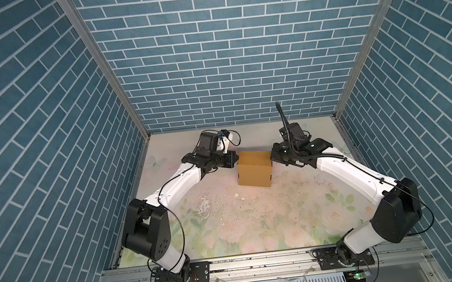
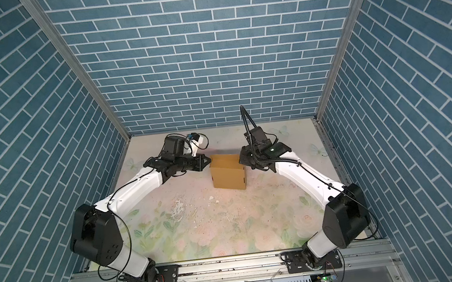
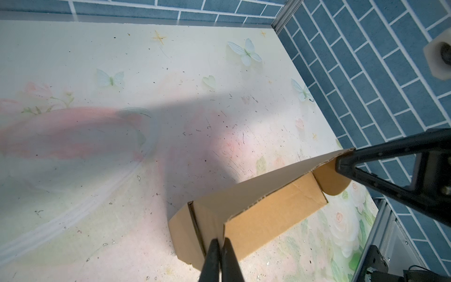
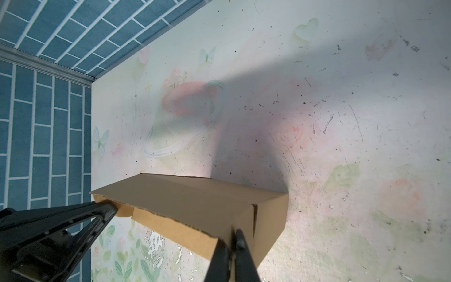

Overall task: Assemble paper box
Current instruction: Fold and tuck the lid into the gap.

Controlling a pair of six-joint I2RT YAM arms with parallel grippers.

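Note:
The tan paper box (image 1: 254, 173) (image 2: 228, 175) stands folded up on the floral table, toward the back centre. Its lid panel (image 3: 244, 195) is tilted over the body, with a rounded tab (image 3: 329, 182) hanging at one end. My left gripper (image 3: 220, 240) (image 1: 235, 160) is shut on the lid's left corner edge. At the opposite corner my right gripper (image 4: 230, 235) (image 1: 272, 157) is shut on the lid edge too. Each wrist view shows the other gripper's fingers (image 3: 346, 162) (image 4: 107, 207) at the far corner of the lid.
The floral table top (image 1: 227, 218) is scratched, with small white flecks (image 1: 236, 195) in front of the box. Blue brick walls (image 1: 211, 63) enclose the back and both sides. A metal rail (image 1: 260, 264) carries the arm bases along the front edge.

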